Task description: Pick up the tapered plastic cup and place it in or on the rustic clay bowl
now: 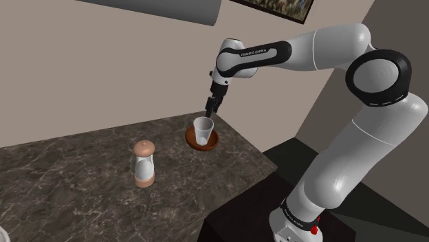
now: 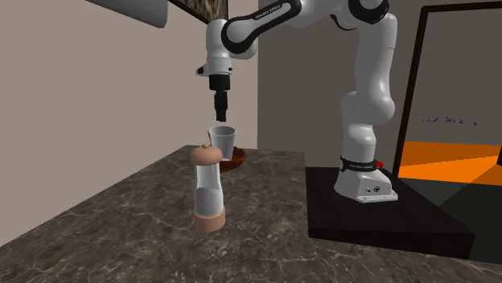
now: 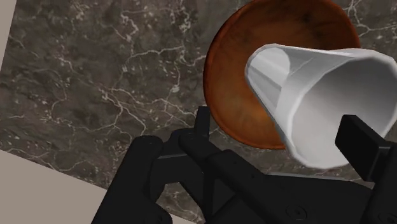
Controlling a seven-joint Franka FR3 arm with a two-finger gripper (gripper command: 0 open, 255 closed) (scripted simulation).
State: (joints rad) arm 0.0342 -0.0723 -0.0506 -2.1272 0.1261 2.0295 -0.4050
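A pale tapered cup [image 1: 203,130] stands upright inside a shallow reddish-brown bowl [image 1: 190,138] near the far corner of the dark marble counter. My black gripper [image 1: 211,106] hangs just above the cup's rim, slightly to the shoulder view's right of it, and is not touching it. From the second exterior view, the gripper [image 2: 220,108] sits a short gap over the cup [image 2: 222,141] and bowl [image 2: 236,161]. Through the wrist camera, the gripper [image 3: 278,121] is open, its fingers wide apart, with the cup [image 3: 318,89] and the bowl [image 3: 232,83] below them.
A grinder-like bottle [image 1: 144,163] with a tan cap and base stands on the counter [image 1: 69,185], toward the shoulder view's left of the bowl. The beige wall runs close behind the bowl. The counter's edge drops to the dark stand [image 2: 378,217].
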